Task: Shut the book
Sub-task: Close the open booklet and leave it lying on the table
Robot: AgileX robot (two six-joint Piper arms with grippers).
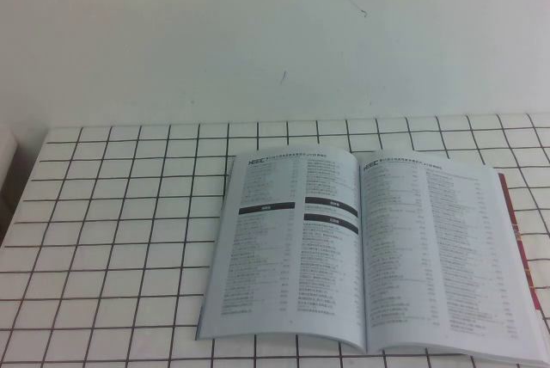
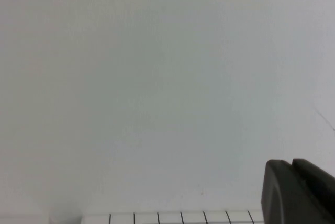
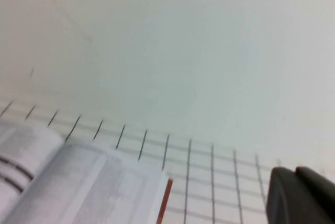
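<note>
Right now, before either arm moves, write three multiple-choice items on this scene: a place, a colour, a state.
1. On the table the book lies: A left half; B right half; C far-left corner.
2. The cover edge beside its right page is: A green; B red; C black.
3. The book is: A shut; B upright; C open flat.
Key: B, it sits right of centre; B, a red strip borders the page; C, printed pages face up.
Left gripper and right gripper show only as dark tips in their wrist views.

Plain white wall (image 1: 258, 33), white table (image 1: 112, 239) with black grid
</note>
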